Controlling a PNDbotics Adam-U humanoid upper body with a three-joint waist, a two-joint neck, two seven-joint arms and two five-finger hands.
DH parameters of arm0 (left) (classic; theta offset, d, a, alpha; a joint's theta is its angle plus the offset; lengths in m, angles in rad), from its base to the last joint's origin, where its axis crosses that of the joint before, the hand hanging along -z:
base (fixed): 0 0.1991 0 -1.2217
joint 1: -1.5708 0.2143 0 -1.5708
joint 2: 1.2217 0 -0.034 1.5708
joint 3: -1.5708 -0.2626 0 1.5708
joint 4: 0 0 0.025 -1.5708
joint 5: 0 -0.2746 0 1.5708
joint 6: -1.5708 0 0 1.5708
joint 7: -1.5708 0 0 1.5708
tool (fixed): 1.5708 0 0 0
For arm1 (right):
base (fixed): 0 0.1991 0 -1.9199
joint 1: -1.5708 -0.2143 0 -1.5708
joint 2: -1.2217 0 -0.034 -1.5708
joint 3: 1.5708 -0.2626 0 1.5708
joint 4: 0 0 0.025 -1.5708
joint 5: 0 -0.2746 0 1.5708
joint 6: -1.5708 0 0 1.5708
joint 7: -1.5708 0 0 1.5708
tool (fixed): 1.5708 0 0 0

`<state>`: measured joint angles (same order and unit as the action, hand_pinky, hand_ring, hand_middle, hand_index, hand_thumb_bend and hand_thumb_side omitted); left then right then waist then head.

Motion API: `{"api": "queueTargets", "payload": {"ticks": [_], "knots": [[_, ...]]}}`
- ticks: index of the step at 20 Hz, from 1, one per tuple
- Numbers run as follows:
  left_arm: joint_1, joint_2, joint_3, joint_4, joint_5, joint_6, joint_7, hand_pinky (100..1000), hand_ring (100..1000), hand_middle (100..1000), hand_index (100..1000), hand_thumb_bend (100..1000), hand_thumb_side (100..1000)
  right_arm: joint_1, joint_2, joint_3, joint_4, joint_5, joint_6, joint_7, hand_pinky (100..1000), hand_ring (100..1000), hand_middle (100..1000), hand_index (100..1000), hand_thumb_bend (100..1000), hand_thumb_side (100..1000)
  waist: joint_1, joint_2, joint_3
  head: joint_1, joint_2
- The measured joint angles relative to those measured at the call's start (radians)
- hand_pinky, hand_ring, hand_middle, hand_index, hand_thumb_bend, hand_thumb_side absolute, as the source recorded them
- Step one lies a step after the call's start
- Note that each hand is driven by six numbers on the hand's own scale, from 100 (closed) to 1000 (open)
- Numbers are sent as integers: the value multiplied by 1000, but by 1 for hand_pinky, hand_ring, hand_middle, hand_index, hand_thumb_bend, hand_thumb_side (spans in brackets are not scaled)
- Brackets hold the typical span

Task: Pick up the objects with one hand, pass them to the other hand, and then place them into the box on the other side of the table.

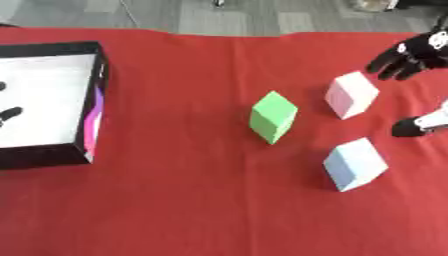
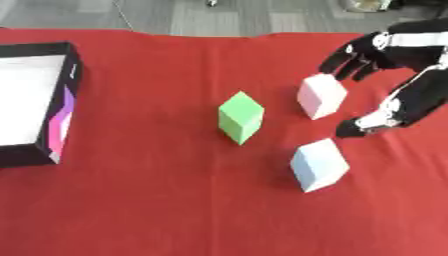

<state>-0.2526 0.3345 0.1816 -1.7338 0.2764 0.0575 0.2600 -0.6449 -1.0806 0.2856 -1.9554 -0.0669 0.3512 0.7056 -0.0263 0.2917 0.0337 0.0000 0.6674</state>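
1. Your right hand [image 2: 398, 75] comes in from the table's right edge, held open and grasping nothing: its fingers [image 2: 350, 62] spread downward above the far side of the pink block [image 2: 320, 96], and the thumb [image 2: 363, 125] reaches toward the gap between that block and the blue block [image 2: 318, 164].
2. The fingertips do not touch the pink block; they hang above and beyond it.
3. The pink block stands on the red table [image 1: 192, 200] toward its right side, flat on one face.
4. The blue block lies nearer to you than the pink one, also on the right side, apart from it and from the hand.
5. The green block [image 2: 240, 117] stands near the table's middle, flat on one face, to the left of both other blocks and touching neither.
6. The box [image 1: 92, 100], black-walled with a white floor and a pink streak on the outside of its right wall, sits at the table's left edge, well apart from all three blocks.
7. Dark fingertips of your left hand [image 1: 9, 115] show over the box floor at the left edge; you cannot tell whether that hand is open or curled.
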Motion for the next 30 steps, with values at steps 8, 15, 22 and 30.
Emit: {"api": "queueTargets", "payload": {"ticks": [8,15,22,30], "knots": [[5,8,0,0,0,1,0,725,997,712,652,249,854,29,-10,31,-23,84,-75,55,908,881,861,864,611,168,0,0,-2,5,8],[5,8,0,0,0,1,-1,725,998,710,652,247,856,29,22,73,0,169,-121,58,920,879,861,869,603,167,0,0,-2,2,13],[6,8,0,0,0,3,-2,725,998,710,651,245,858,29,74,102,44,317,-165,18,928,870,856,879,599,170,0,0,-2,-2,16],[6,8,0,0,0,4,-4,725,999,711,651,243,859,29,124,134,116,405,-203,7,923,865,852,877,602,177,0,0,-1,-5,17]]}}
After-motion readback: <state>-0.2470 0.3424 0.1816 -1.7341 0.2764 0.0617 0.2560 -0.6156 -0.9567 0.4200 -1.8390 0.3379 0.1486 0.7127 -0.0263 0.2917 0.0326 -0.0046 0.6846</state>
